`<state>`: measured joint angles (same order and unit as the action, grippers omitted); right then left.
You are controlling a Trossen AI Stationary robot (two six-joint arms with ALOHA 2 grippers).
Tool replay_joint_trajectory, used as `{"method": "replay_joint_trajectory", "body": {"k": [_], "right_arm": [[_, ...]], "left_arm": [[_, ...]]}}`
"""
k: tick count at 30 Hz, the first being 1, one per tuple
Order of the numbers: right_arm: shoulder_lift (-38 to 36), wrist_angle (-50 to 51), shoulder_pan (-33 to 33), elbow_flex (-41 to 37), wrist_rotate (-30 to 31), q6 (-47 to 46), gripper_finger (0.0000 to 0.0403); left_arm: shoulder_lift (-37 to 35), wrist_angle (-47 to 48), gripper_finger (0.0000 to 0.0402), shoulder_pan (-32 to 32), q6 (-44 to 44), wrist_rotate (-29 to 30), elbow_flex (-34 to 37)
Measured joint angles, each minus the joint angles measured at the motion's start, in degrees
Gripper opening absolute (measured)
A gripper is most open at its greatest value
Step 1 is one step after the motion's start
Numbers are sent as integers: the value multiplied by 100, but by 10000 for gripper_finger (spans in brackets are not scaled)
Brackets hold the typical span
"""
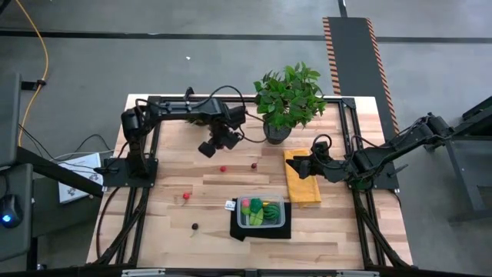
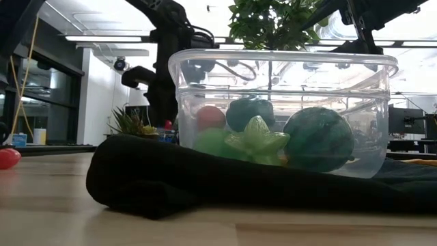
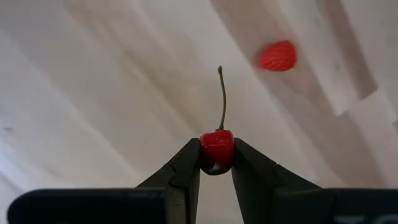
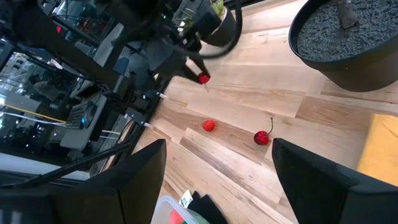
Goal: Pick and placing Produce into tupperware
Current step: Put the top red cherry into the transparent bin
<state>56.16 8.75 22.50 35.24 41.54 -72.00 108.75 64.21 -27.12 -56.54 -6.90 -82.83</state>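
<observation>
While the left gripper (image 3: pixel 216 163) hangs above the worktop (image 1: pixel 338 231) toward its far edge, its two fingers are clamped on a small red cherry (image 3: pixel 216 149), the stem pointing away from the jaws. Below it on the wood, nearer that far edge than the near one, lie a red strawberry-like piece (image 1: pixel 223 168) and a second cherry (image 1: pixel 253 165) with its stem up (the right wrist view shows both just beside each other, and the held cherry raised clear of them). Another red piece (image 1: pixel 186 196) sits closer to the left edge, and a small dark berry (image 1: pixel 194 226) lies nearer the near edge, well apart from the rest.

Close to the near edge and about midway along it, the tupperware (image 1: pixel 262 212) rests on a black mat (image 1: pixel 261 231). Inside are green pieces, a pink one and a round dark green one, as the low view shows through the clear wall.

Over by the right side, the right gripper (image 1: pixel 294 166) waits above a yellow cloth (image 1: pixel 304 188), its fingers spread wide apart with nothing between them. A potted plant (image 1: pixel 288 96) stands at the far edge, between the two arms.
</observation>
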Motion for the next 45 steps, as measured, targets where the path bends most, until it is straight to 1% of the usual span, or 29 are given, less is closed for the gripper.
{"method": "replay_joint_trajectory", "body": {"k": [8, 14, 27, 32, 36, 43, 45], "right_arm": [[0, 0, 1, 0, 2, 23, 282], [0, 0, 1, 0, 2, 45, 282], [0, 12, 1, 0, 4, 45, 282], [0, 41, -2, 0, 4, 43, 282], [0, 30, -2, 0, 5, 42, 282], [0, 2, -2, 0, 5, 41, 282], [0, -4, -2, 0, 6, 26, 282]], "left_arm": [[0, 418, 72, 419, 681, 2, 0], [0, 645, 72, 710, 1022, 1, 0], [-109, 918, 72, 1308, 1200, 4, -43], [-199, 1123, 72, 1509, 1378, 47, -379], [-262, 1245, 72, 1657, 1493, 48, -797], [-391, 1456, 72, 1891, 1651, 48, -1682], [-391, 1700, 72, 1896, 1733, 48, -2012]]}}
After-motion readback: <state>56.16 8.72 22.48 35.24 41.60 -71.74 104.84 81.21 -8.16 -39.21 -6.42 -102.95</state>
